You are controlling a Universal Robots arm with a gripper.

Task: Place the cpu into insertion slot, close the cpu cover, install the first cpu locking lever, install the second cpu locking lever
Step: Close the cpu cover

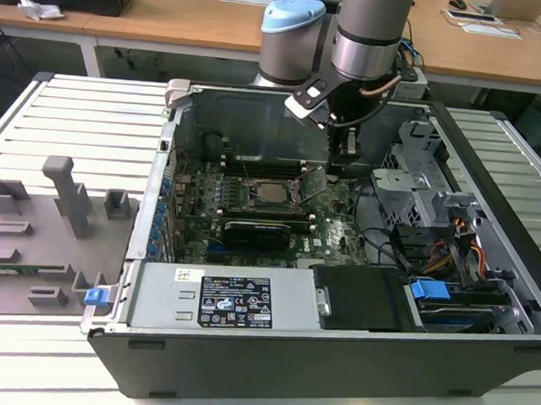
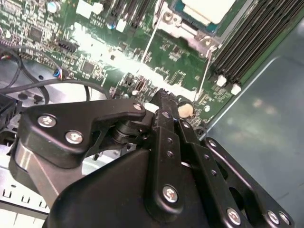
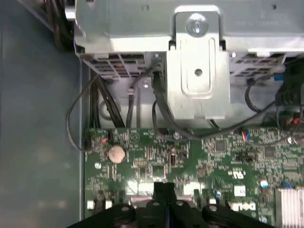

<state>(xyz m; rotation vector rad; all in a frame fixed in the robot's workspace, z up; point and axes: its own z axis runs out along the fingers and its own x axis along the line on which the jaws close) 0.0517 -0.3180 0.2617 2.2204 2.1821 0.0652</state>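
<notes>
Cpu (image 1: 273, 193) is seen lying flat in the insertion slot (image 1: 293, 208) on the green motherboard (image 1: 342, 234), its silvery top turned upward. In the exterior view it is placed to the exterior view's left of the gripper (image 1: 346, 155) and lower than it, well apart, with nothing touching it. The cpu cover (image 1: 251, 193) appears to be laid down around the chip as a grey frame.

In the second wrist view the cpu (image 2: 209, 8) is found beyond the gripper (image 2: 164, 97), past its tips. Two thin wire levers (image 2: 151, 40) are seen running from the slot's edge toward the gripper; they are raised, not hooked down.

In the first wrist view the gripper's two black fingers (image 3: 159, 192) are pressed together, with no gap and nothing held between them. The gripper (image 3: 164, 186) is poised over the motherboard near a round coin battery (image 3: 116, 153). A grey metal drive cage (image 3: 197, 71) is seen beyond the gripper, on the side away from the cpu.
</notes>
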